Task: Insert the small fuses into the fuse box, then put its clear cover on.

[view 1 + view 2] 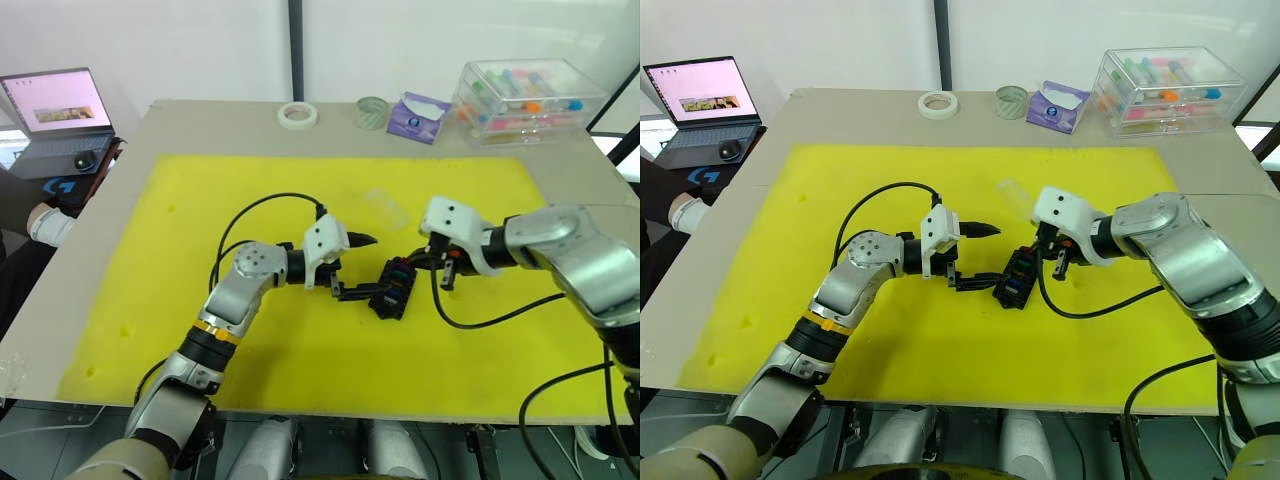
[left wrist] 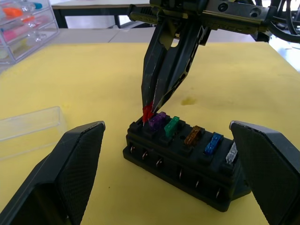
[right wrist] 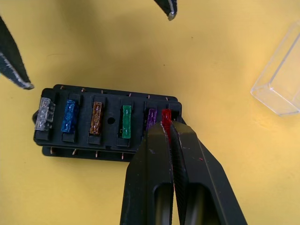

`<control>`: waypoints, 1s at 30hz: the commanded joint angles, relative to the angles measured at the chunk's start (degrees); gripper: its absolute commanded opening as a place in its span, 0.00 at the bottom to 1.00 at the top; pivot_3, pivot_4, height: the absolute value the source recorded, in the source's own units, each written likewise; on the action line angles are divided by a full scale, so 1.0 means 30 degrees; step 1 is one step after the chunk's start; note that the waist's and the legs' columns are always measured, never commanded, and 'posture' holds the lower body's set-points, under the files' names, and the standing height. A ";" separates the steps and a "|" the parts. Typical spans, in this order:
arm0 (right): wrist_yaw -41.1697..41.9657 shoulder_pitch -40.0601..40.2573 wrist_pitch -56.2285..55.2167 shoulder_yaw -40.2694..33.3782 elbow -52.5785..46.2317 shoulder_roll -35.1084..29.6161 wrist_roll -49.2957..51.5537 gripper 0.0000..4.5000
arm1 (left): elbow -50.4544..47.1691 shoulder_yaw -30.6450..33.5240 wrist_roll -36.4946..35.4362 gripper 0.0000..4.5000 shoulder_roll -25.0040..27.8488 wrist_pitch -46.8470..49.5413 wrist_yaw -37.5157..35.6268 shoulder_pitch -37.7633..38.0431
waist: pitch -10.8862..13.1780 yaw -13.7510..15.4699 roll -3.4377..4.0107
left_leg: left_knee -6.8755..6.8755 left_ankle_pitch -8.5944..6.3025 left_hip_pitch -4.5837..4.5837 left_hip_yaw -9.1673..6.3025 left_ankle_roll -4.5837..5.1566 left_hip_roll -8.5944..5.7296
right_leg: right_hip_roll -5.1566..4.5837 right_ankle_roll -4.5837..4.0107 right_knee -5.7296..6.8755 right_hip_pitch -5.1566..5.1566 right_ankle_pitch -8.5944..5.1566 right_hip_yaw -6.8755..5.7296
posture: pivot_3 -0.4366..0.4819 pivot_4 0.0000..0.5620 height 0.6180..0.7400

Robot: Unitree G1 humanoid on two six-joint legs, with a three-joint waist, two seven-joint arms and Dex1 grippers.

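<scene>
The black fuse box (image 1: 388, 292) lies in the middle of the yellow mat. Grey (image 3: 44, 114), blue (image 3: 69, 116), orange (image 3: 96, 117), green (image 3: 126, 121) and purple (image 3: 150, 118) fuses stand in its row of slots. My right gripper (image 3: 167, 129) is shut on a red fuse (image 2: 147, 113), which it holds at the end slot beside the purple one. My left gripper (image 1: 357, 267) is open, with one finger (image 2: 70, 168) on each side of the box and neither touching it. The clear cover (image 1: 385, 208) lies on the mat just beyond the box.
A large clear storage case (image 1: 528, 100), a purple tissue pack (image 1: 418, 117), a glass jar (image 1: 372, 112) and a tape roll (image 1: 297, 115) line the table's far edge. A laptop (image 1: 60, 110) and a person's arm (image 1: 40, 225) are at the left.
</scene>
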 commanded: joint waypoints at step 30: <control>0.0407 -0.0689 0.0124 -0.0789 0.0696 0.0340 -0.0153 0.00 | -0.0155 0.0097 0.0110 1.00 0.0207 -0.0429 -0.0250 -0.0319 | 0.0000 -0.0003 0.0000 | 0.0004 0.0000 0.0000 0.0000 0.0000 -0.0001 | -0.0001 0.0000 0.0005 -0.0002 0.0000 -0.0003 | 0.48 0.27 1.00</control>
